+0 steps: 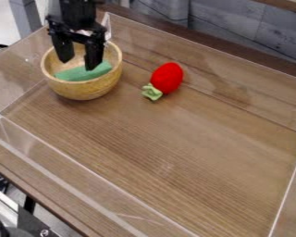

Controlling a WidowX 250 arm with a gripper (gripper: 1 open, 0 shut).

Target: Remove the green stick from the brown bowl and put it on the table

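Note:
The brown bowl (81, 83) sits at the back left of the table (176, 157). Inside it lies the green stick (92, 72), flat and mint-green, partly covered by my fingers. My black gripper (80, 53) hangs straight over the bowl with its two fingers spread apart, the tips down at the bowl's rim on either side of the stick's far end. Nothing is held between the fingers.
A red strawberry toy (166, 78) with a small green leaf lies to the right of the bowl. Low clear plastic walls (64, 176) run around the table's edges. A grey wall stands behind the table.

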